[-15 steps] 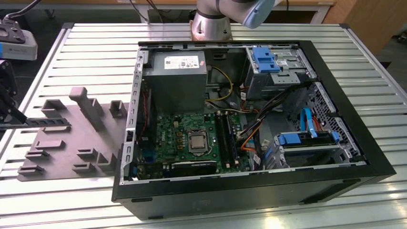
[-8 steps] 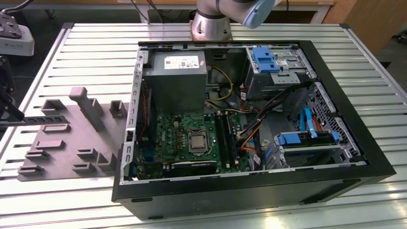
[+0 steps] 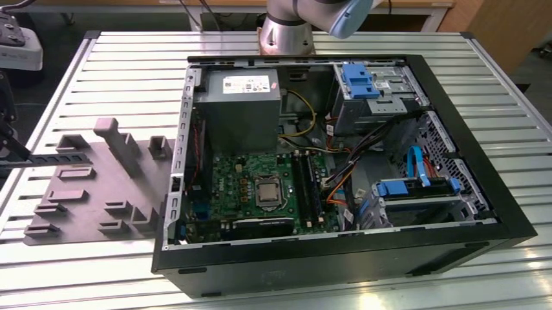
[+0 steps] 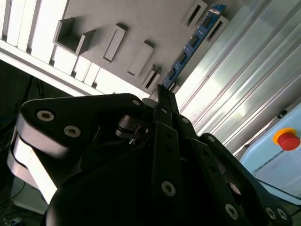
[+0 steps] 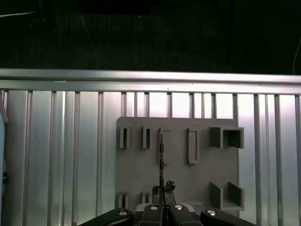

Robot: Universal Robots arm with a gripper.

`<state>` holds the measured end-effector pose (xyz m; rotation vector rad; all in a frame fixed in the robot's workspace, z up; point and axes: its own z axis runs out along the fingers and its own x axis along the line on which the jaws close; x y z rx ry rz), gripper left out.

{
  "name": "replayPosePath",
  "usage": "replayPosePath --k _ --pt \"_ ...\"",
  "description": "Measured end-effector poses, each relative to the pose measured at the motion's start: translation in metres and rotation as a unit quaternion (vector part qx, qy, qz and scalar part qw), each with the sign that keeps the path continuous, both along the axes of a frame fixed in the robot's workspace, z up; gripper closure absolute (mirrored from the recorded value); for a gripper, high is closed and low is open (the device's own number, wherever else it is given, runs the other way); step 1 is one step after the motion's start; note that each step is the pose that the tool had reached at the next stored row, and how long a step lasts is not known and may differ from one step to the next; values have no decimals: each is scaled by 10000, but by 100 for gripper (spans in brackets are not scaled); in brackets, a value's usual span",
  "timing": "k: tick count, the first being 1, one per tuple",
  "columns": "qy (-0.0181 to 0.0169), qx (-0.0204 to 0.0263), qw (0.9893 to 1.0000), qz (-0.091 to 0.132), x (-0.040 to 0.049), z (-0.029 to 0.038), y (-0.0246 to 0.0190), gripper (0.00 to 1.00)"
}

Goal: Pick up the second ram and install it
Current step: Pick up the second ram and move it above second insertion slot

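Second ram clamped in gripper: second wrist view w/ chips, first wrist view edge-on.

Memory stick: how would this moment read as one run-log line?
step: pick second ram | fingers: shut on its end | place: at grey holder tray | computer case: open

Strong glare whitens the slatted table in both wrist views; exterior view evenly lit.
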<state>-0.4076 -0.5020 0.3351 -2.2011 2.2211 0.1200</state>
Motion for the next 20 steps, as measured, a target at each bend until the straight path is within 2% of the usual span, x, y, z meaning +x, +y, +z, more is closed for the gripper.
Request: replayPosePath --k 9,20 --pt "0 61 10000 0 0 117 0 89" --pt "0 104 9999 0 0 240 0 89"
